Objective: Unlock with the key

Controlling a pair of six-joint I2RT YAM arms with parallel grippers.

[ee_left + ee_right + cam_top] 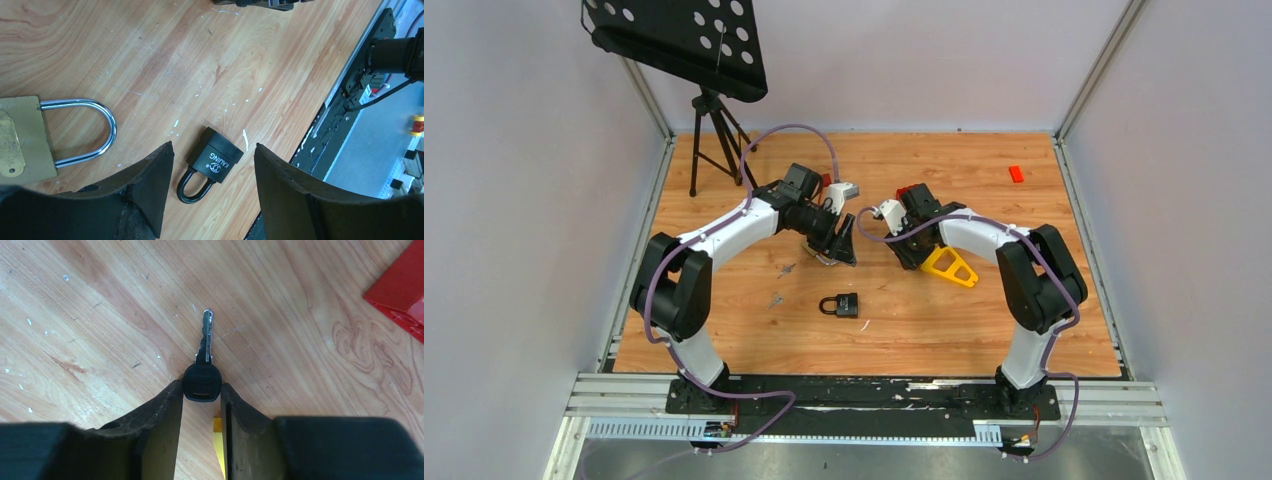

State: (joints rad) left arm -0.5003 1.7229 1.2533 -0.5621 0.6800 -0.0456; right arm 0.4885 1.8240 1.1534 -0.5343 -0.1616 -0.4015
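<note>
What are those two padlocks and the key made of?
The gold padlock looks like brass: dull yellow body, with a mirror-bright, probably steel, shackle. The black padlock is matte black, likely coated metal. The key has a silvery metal blade and a black, seemingly plastic head.

The counter (1062,354) is light wood with wavy grain. It looks smooth, with small white scuffs and specks. The key (204,365) has a shiny silver metal blade and a dull black plastic head. The black padlock (215,159) has a dull black body with pale letters and a glossy black loop. The gold padlock (20,137) has a brass-looking body and a bright, mirror-like metal loop. The left fingers (145,195) and right fingers (155,435) are black, dull and a bit rough at the edges. The left arm (724,232) and right arm (979,232) have smooth white shells that look like plastic. A red piece (400,290) and a yellow piece (950,266) look like plastic too.
</note>
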